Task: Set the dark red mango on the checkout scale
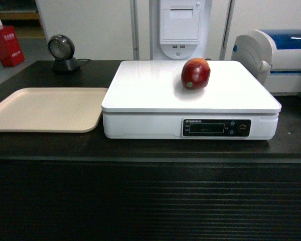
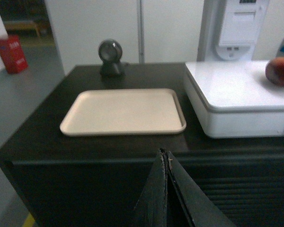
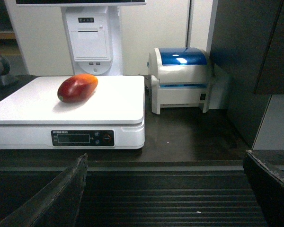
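Dark red mango [image 1: 195, 74] on scale [image 1: 190, 100], orange end rearward; left gripper [image 2: 166, 161] closed; right gripper [image 3: 165, 189] wide.

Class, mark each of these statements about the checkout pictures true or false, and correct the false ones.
1. The mango lies on the scale. True.
2. The left gripper is open. False: its fingers are pressed together.
3. The beige tray holds a second fruit. False: nothing lies on it.
4. The right gripper is open and holds nothing. True.
5. The tray sits to the right of the scale in the head view. False: it sits to the left, on the counter.
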